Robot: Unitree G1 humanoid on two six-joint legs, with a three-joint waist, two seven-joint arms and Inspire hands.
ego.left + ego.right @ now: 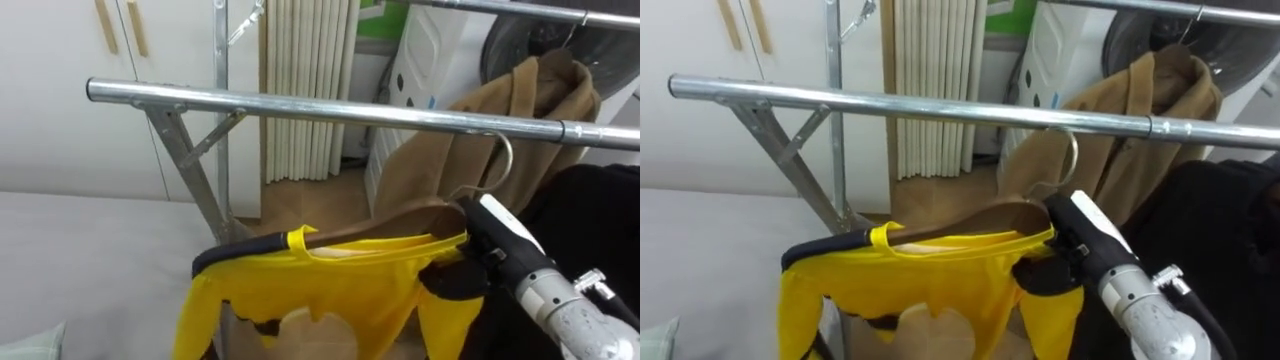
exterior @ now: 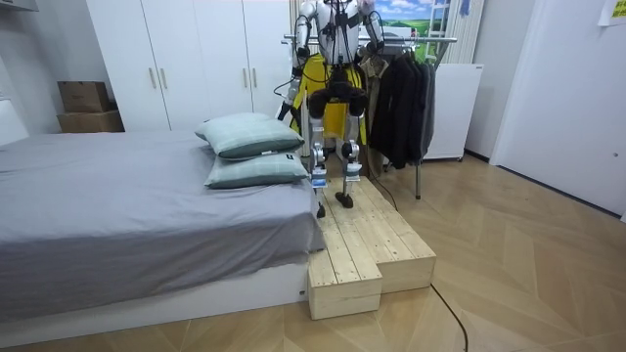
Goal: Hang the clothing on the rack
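A yellow garment (image 1: pixel 320 290) with black trim hangs on a wooden hanger (image 1: pixel 400 222) just below the steel rail (image 1: pixel 330 108) of the clothes rack. The hanger's metal hook (image 1: pixel 503 160) rises to the rail's underside; I cannot tell whether it sits over the rail. My right hand (image 1: pixel 490 235) comes in from the lower right and is shut on the hanger's right end. In the room view I stand on a wooden platform (image 2: pixel 362 244) facing the rack (image 2: pixel 421 39), the yellow garment (image 2: pixel 328 108) in front of me.
A tan coat (image 1: pixel 530 100) hangs on the rear rail, and a black garment (image 1: pixel 600 220) on the rail to the right of the hook. The rack's slanted brace (image 1: pixel 185 160) is on the left, with the bed (image 1: pixel 80 250) beyond it. White wardrobes (image 2: pixel 176 59) stand behind.
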